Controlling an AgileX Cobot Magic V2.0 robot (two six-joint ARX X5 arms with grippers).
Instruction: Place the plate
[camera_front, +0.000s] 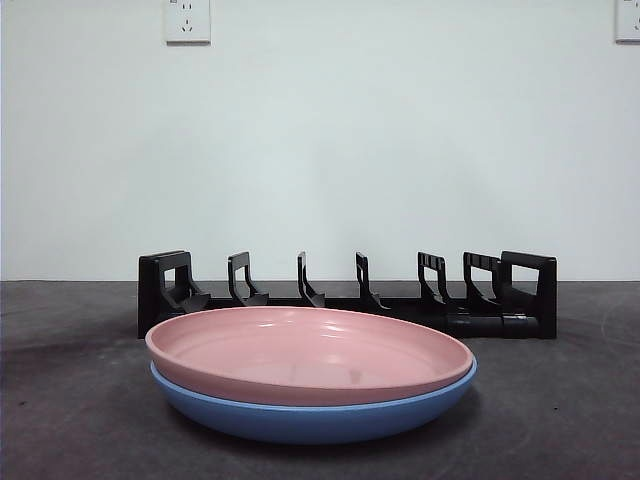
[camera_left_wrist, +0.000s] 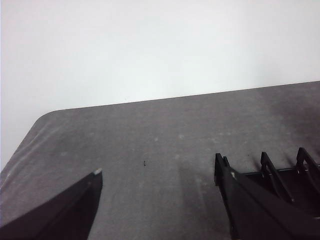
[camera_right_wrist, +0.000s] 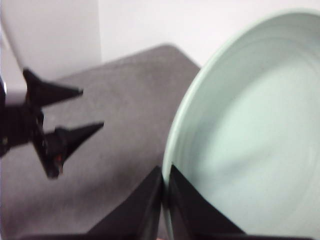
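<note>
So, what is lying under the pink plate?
A blue plate lies directly under the pink plate; only its rim and outer wall show. Its inside is covered, so I cannot tell if anything is between them.

The right gripper (camera_right_wrist: 163, 200) is clamped on the rim of a pale green plate (camera_right_wrist: 250, 135), one jaw on each face, tips nearly meeting; the left gripper (camera_left_wrist: 160, 182) hangs with jaws spread wide and nothing between them; across the way its dark open tips show in the right wrist view.
</note>
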